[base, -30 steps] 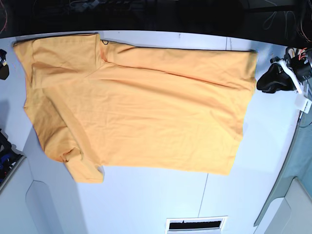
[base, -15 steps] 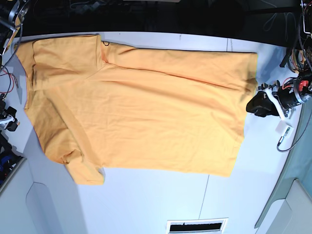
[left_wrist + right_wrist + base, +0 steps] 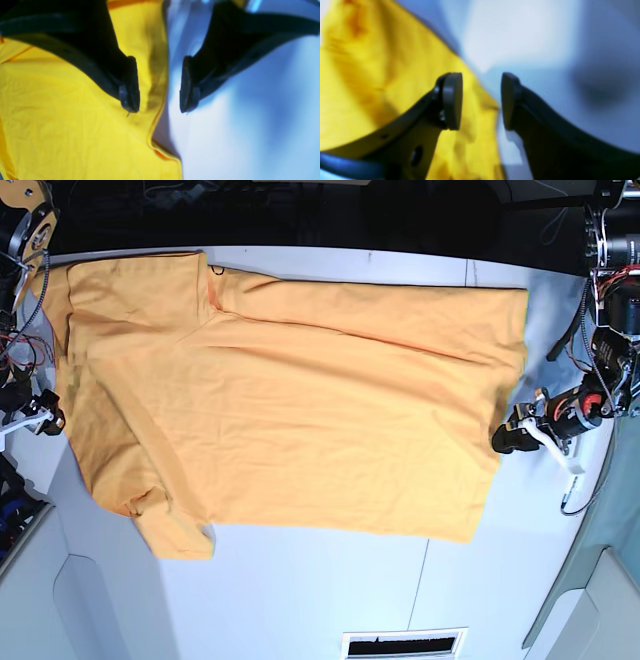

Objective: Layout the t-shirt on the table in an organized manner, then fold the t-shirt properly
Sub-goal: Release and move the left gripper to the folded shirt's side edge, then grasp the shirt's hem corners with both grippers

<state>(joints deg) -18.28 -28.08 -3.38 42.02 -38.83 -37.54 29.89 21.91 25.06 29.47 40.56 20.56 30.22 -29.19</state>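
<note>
White table (image 3: 300, 580) under a dark backdrop bears the spread t-shirt (image 3: 290, 410); each claw gapes empty at its edge.

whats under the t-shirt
The t-shirt lies spread on the white table, which shows bare around it. Whatever part of the tabletop sits beneath the cloth is covered, so nothing else can be confirmed there.

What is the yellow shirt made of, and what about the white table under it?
The t-shirt looks like soft woven or knitted cloth, likely cotton: matte, with fine wrinkles and a stitched hem along its edge. The table looks like a hard, smooth board with a matte white coating, perhaps laminate or painted wood; it stays flat and shows a thin seam line.
</note>
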